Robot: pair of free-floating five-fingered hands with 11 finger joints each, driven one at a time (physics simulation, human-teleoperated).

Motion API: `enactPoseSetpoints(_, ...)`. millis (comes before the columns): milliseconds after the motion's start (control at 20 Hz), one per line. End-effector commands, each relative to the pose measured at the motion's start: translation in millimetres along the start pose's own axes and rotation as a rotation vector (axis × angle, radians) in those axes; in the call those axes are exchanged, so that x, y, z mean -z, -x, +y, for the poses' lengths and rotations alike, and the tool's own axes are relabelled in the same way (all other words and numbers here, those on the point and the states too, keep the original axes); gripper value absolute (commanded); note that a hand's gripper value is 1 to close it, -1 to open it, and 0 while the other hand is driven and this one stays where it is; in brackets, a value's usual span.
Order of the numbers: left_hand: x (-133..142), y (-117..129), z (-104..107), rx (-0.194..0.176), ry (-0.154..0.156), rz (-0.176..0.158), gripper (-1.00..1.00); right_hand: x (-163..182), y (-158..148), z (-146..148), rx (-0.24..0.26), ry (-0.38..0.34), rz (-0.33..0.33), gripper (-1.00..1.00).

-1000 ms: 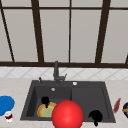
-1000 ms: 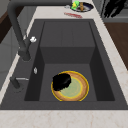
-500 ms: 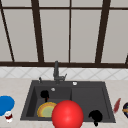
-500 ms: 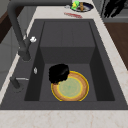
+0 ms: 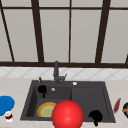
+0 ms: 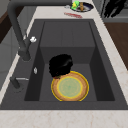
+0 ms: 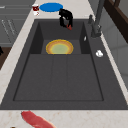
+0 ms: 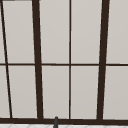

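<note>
Yellow plate (image 5: 46,110) partly behind red ball (image 5: 67,114)

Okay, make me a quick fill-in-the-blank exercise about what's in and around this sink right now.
1. The plate lying in the sink basin has a green middle and a ____ rim.
2. In the front view, the left hand hangs above the ____ half of the sink.
3. The flat disc on the counter left of the sink is ____.

Missing words: yellow; left; blue

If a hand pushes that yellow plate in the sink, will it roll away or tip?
Probably neither: the plate lies flat on the sink floor, so it would likely slide. It looks stiff, and its low rim may be awkward to grab. The left hand is raised clear of it.
</note>
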Motion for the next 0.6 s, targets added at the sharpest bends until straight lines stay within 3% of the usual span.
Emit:
enactPoseSetpoints(0, -13, -23, 27, -0.002, 0.022, -0.018, 1.0, 0, 0, 0, 0.0, 0.0, 0.0, 0.0)
enactPoseSetpoints(550, -62, -90, 104, -0.01, 0.005, -0.009, 1.0, 0, 0, 0, 0.0, 0.0, 0.0, 0.0)
